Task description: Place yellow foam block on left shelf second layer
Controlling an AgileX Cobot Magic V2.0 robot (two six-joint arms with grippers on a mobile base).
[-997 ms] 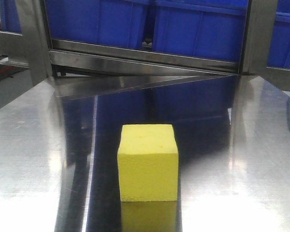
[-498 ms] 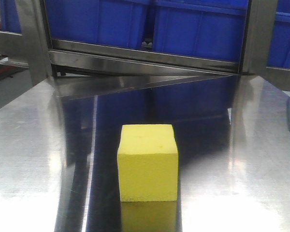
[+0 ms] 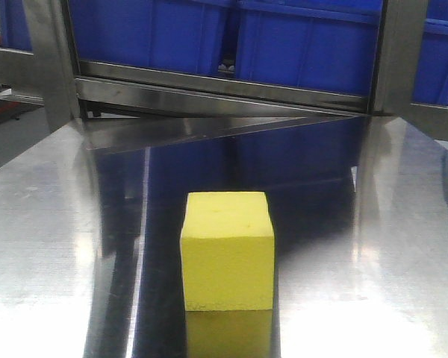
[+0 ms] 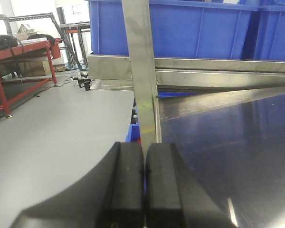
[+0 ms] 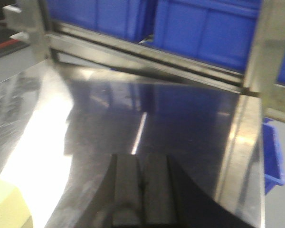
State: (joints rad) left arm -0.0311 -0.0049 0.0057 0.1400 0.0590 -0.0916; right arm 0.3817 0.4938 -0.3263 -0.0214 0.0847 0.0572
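The yellow foam block (image 3: pixel 228 250) stands upright on the polished steel table (image 3: pixel 45 246), near the front edge and roughly midway between left and right, with its reflection showing just below it. Nothing touches it. Beyond it, at the far side of the table, blue bins (image 3: pixel 306 45) sit behind a steel shelf rail (image 3: pixel 224 89) flanked by upright posts.

In the left wrist view, the left gripper (image 4: pixel 144 154) has its black jaws pressed together with nothing between them. It sits at the table's left edge, in line with a steel post (image 4: pixel 141 71). A red frame (image 4: pixel 19 71) stands far off to the left on the grey floor.

In the right wrist view, the right gripper (image 5: pixel 142 164) also has its jaws together and empty, above the table. A corner of the block shows at the near left, apart from the fingers.
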